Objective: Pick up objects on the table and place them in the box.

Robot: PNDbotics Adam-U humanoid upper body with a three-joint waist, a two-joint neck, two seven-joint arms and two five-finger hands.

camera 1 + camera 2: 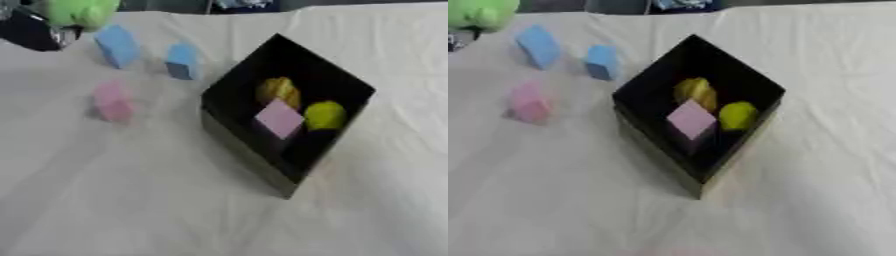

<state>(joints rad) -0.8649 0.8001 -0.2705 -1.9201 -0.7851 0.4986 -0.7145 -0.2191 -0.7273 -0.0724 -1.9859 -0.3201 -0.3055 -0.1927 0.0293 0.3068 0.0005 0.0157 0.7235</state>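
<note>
While its corner points toward the camera, the black box [229, 102] sits open on the white cloth-covered table [131, 200], a little right of centre. Inside it lie three things: a pale pink block [280, 118] sitting flat on one face in the middle, a dark yellow rounded object [278, 90] just behind it, and a yellow-green rounded object [325, 114] just beside it on the right. To the left of the box, well apart from it, a pink block [112, 102] stands on the cloth. Farther back are two blue blocks, the nearer blue block [182, 61] close to the box's far-left wall and the farther blue block [117, 46] tilted just beyond it to the left. At the upper-left corner a light green soft object [80, 12] shows above the left hand [35, 31], a dark shape with a bit of silver; the green object seems to be at the hand, but whether the fingers are curled round it or straight cannot be told. The right hand shows in neither view.
</note>
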